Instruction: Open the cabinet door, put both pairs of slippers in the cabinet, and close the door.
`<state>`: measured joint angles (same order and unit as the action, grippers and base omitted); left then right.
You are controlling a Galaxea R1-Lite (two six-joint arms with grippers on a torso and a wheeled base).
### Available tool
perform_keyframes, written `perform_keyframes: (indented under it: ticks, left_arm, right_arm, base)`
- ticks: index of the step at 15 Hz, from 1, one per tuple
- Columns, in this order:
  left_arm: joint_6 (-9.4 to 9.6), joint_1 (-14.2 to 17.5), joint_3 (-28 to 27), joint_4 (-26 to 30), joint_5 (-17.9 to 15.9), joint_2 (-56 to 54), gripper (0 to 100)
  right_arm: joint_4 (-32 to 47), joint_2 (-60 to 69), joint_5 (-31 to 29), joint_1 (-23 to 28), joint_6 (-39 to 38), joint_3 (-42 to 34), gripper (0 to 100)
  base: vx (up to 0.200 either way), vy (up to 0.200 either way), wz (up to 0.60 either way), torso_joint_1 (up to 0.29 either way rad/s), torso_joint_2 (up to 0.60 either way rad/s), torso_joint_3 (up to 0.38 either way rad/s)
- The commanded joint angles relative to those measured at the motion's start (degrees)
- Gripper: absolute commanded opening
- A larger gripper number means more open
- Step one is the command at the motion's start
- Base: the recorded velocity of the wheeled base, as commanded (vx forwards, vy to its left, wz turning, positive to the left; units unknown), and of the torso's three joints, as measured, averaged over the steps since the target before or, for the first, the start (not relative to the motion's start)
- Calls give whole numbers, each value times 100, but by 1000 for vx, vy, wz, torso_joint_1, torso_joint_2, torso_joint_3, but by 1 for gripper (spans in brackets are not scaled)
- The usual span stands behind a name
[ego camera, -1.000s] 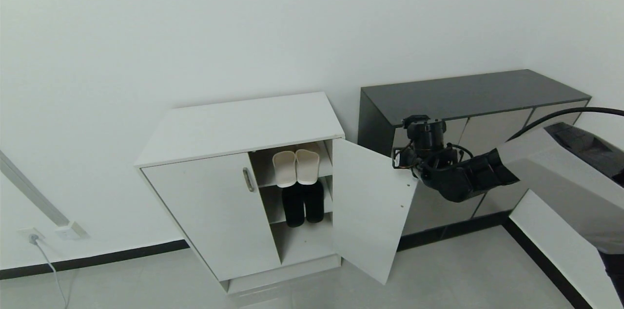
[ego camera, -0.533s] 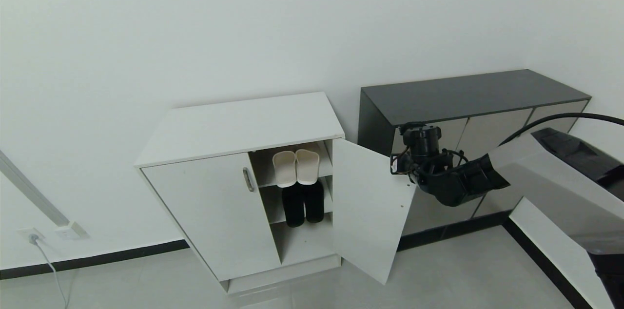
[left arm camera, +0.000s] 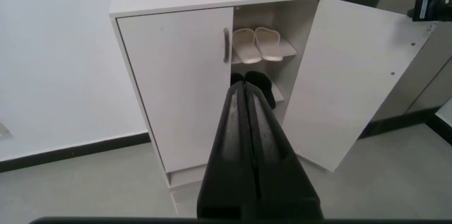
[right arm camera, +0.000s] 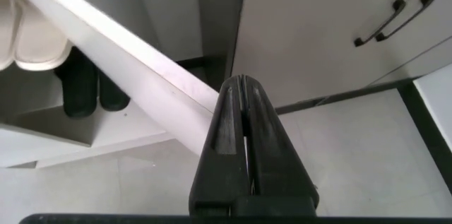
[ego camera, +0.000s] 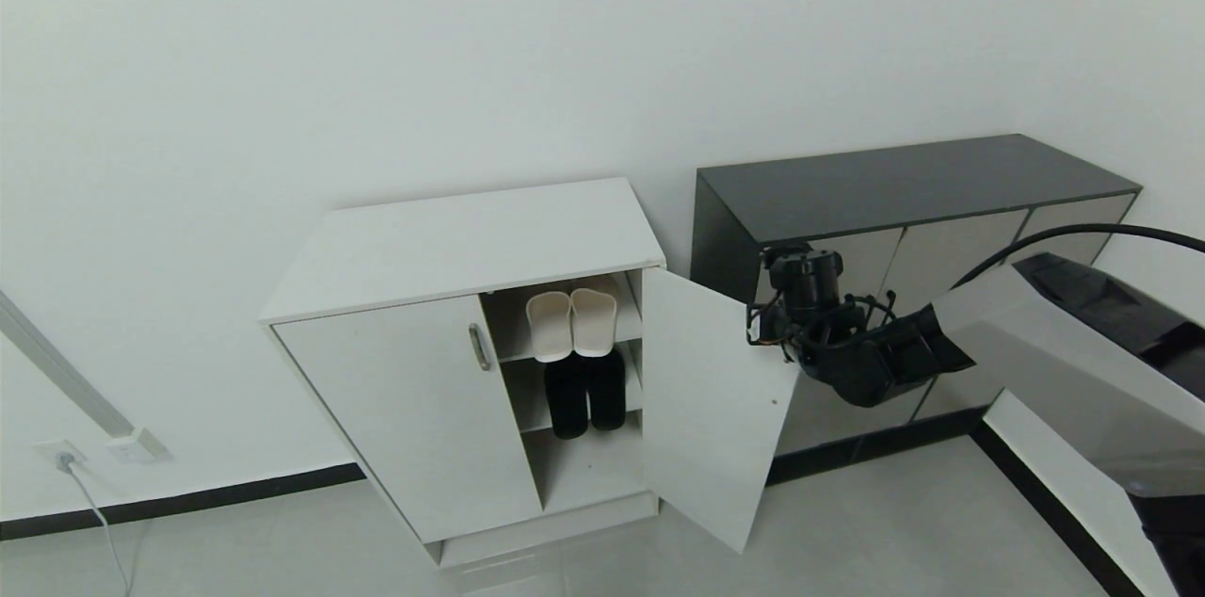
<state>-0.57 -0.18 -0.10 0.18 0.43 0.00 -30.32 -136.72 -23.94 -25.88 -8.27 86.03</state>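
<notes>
The white cabinet point(ego camera: 452, 244) stands against the wall with its right door point(ego camera: 706, 399) swung open and its left door closed. A white pair of slippers point(ego camera: 571, 324) lies on the upper shelf and a black pair point(ego camera: 586, 395) on the shelf below. My right gripper point(ego camera: 756, 326) is shut, at the outer face of the open door near its top edge. In the right wrist view its shut fingers point(right arm camera: 240, 83) meet the door's edge point(right arm camera: 127, 54). My left gripper point(left arm camera: 244, 90) is shut and empty, held in front of the cabinet, well back from it.
A dark sideboard point(ego camera: 904, 183) stands just right of the cabinet, behind the open door. A wall socket with a cable point(ego camera: 61, 458) is at the far left. Bare floor point(ego camera: 847, 531) lies in front.
My right gripper has moved down slightly at the open door's outer face. The door has swung slightly toward the cabinet.
</notes>
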Motion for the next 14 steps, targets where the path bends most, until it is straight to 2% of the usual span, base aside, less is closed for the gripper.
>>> perform_keyframes:
  ticks: [1,8,14]
  left_arm:
    - [-4,1,1,-1,1,0,0]
    - [-4,1,1,-1,1,0,0]
    - [-4,1,1,-1,1,0,0]
  right_arm:
    - [0,66,-5,-75,0,-60,0]
    - [-229,875,-49,-1112,-26,-1255,0]
    - [-387,1288,-32,-1411,-52,-1721,0]
  base:
    - [0,0,0,0,0,0]
    - [0,0,0,0,0,0]
    - [0,0,0,0,0,0]
